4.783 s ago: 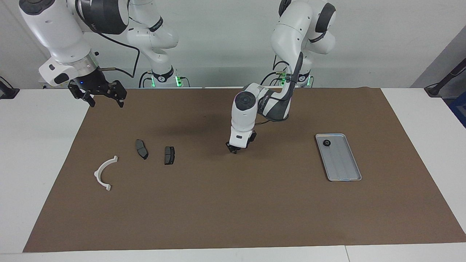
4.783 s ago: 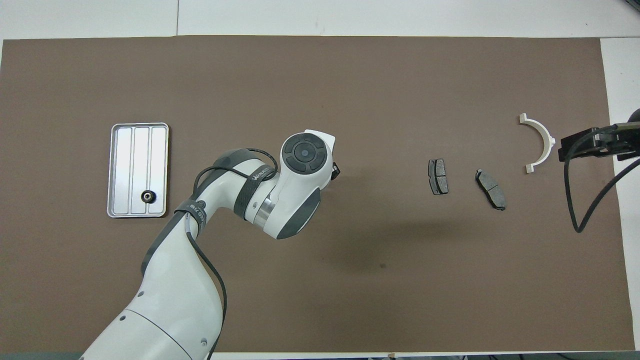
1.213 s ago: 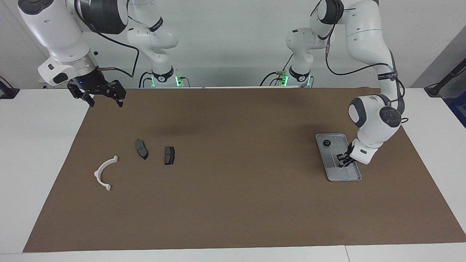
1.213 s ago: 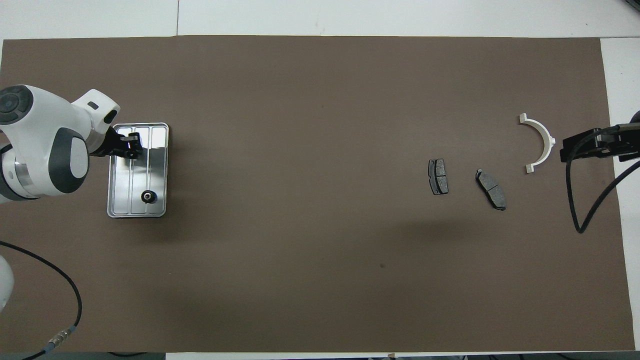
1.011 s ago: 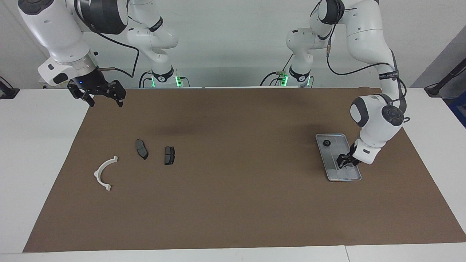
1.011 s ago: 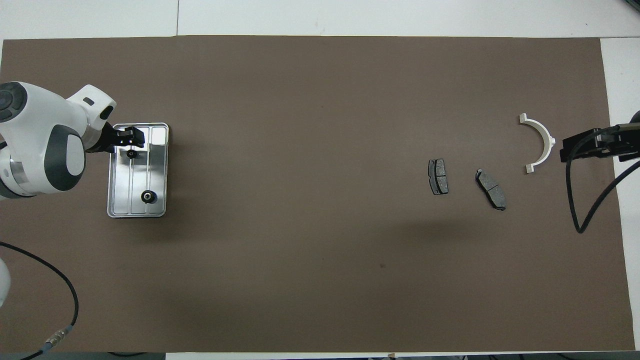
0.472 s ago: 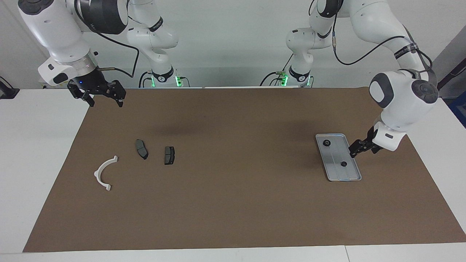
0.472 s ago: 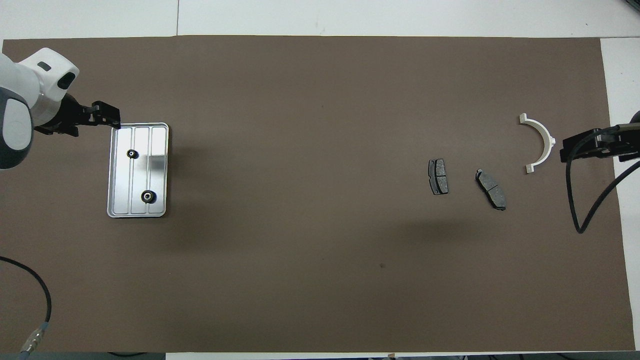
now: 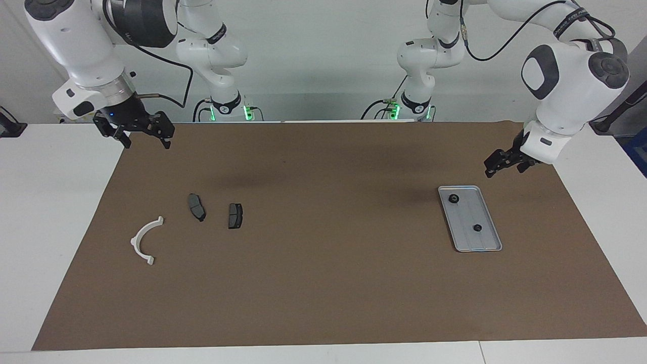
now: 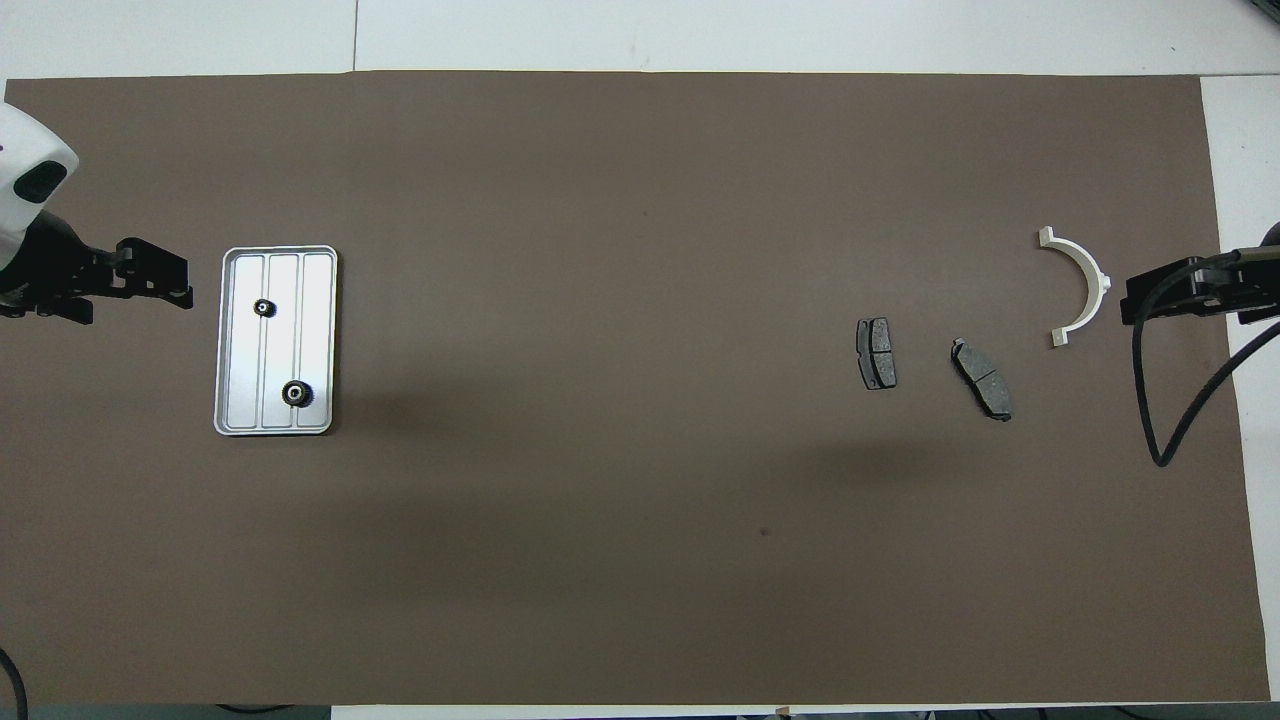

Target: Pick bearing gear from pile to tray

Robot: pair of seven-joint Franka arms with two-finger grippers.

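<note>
Two small black bearing gears lie in the tray (image 9: pixel 493 235) (image 10: pixel 324 340), a flat silver-grey rectangle with rounded corners, a raised rim and lengthwise grooves. The larger gear (image 9: pixel 454 199) (image 10: pixel 295 394) is a dark toothed ring with a pale centre; it sits near the tray's end closer to the robots. The smaller gear (image 9: pixel 476 227) (image 10: pixel 263 307) lies apart from it in another groove, toward the farther end.

The left tool (image 9: pixel 503 163) (image 10: pixel 150 281) hangs in the air beside the tray, off its rim toward the left arm's end of the table (image 9: pixel 323 303) (image 10: pixel 640 560), over bare brown mat. It holds nothing; its fingers stand wide apart.

The right tool (image 9: pixel 146 134) (image 10: pixel 1175 293) waits raised with its fingers spread wide and empty. Below and just beside it lies the white arc piece (image 9: pixel 145 240) (image 10: pixel 1078 285), and then the two dark grey plates (image 9: pixel 217 211) (image 10: pixel 935 372), a short way apart from each other.
</note>
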